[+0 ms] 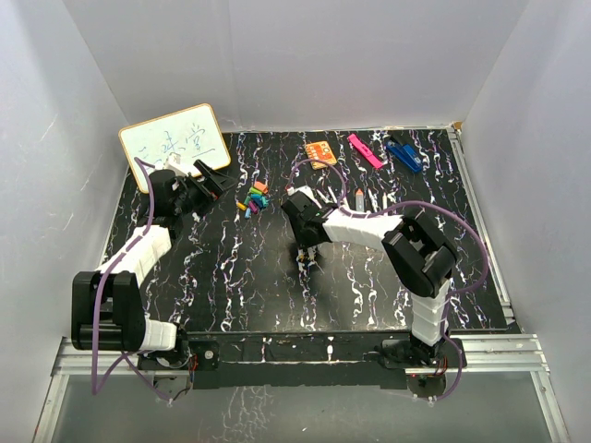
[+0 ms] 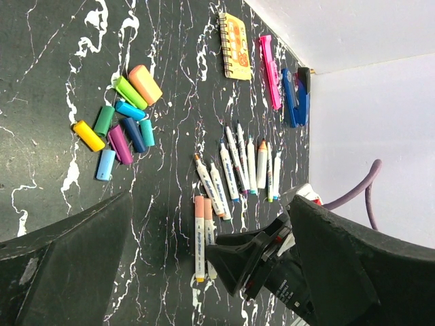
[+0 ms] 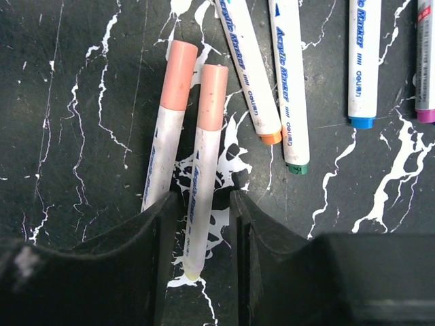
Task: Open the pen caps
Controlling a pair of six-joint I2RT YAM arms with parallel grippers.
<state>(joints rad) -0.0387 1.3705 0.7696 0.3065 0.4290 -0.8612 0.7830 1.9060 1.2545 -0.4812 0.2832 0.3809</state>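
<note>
Peach-capped pen (image 3: 206, 142), twin (image 3: 166, 136) alongside, lies within right end effector (image 3: 204, 197), jaws parted; left end effector (image 2: 209, 204) agape.

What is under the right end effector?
A peach-capped pen lies between the fingers; a second pen has its lower barrel hidden behind one finger.

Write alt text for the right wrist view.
The right claw straddles, jaws apart, the white barrel of a peach-capped marker lying on a black marbled table. A second peach-capped marker lies alongside it, and more markers lie at upper right.
</note>
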